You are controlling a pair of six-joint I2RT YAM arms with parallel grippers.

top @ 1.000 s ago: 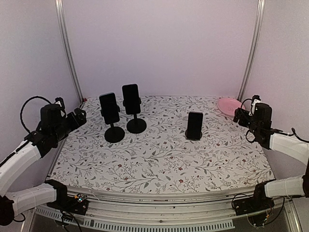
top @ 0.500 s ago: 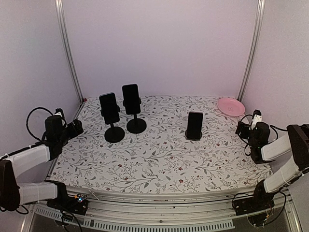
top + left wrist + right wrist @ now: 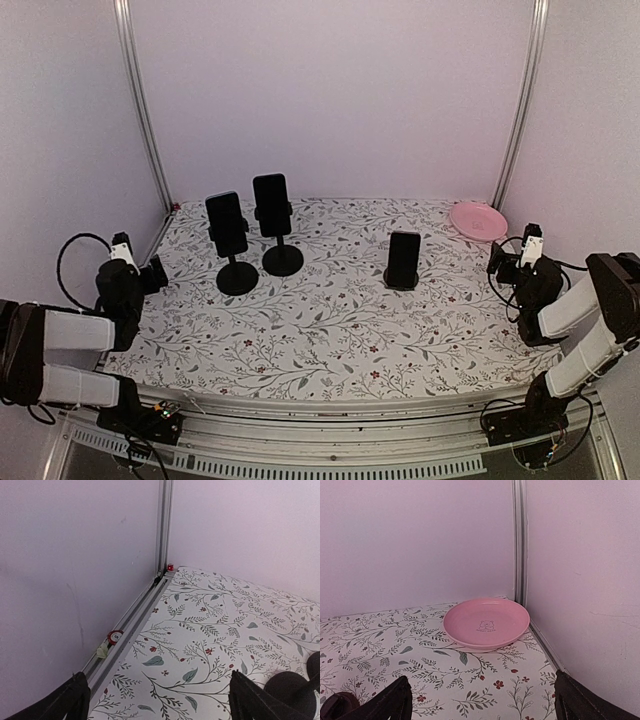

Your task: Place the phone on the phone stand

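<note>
On the surface (image 3: 330, 330): phone (image 3: 404, 255) upright on a low stand (image 3: 400, 285), right of centre.
Left pincer (image 3: 160, 702): wide open, empty, by left edge.
Right pincer (image 3: 482, 700): wide open, empty, facing pink plate (image 3: 486, 622).

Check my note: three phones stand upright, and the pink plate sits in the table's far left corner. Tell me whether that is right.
One detail is wrong: the pink plate is in the far right corner, not the left, as the top view shows. Corrected: three phones stand upright, and the pink plate sits in the table's far right corner.
</note>
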